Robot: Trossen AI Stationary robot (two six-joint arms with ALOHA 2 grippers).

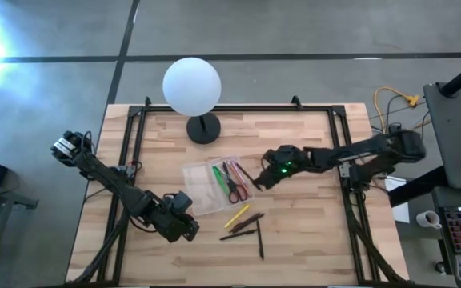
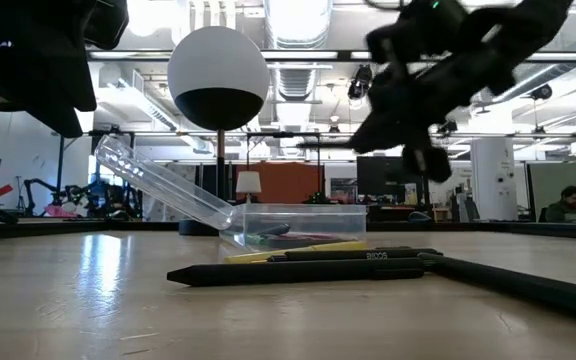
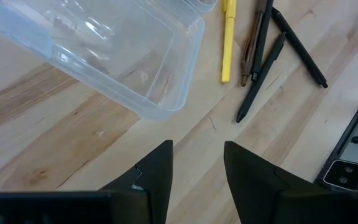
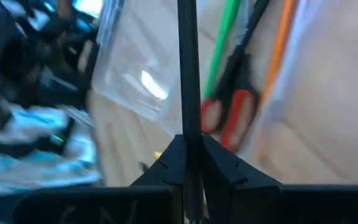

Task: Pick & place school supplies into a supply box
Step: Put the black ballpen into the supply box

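We logged the table [image 1: 302, 232] first, pale wood, with the globe lamp [image 1: 191, 86] standing at its far edge. Near the table's middle sat the clear box [image 1: 201, 189], its lid [image 2: 163, 185] tilted open to the left arm's side. Inside the box we saw the red scissors [image 1: 236, 187], a green marker [image 1: 219, 178] and an orange pencil [image 4: 282, 43].

The right gripper [image 1: 264, 178] hung just above the box's right edge, fingers clenched on a dark pen [image 4: 188, 68] that pointed out over the box. The left gripper [image 3: 197, 165] hovered low over bare wood at the near-left of the box, fingers spread apart and holding nothing.

On the table in front of the box lay a yellow pencil [image 1: 236, 216], and just beside it several dark pens [image 1: 247, 226], touching, one [image 1: 259, 240] reaching nearer the front edge.
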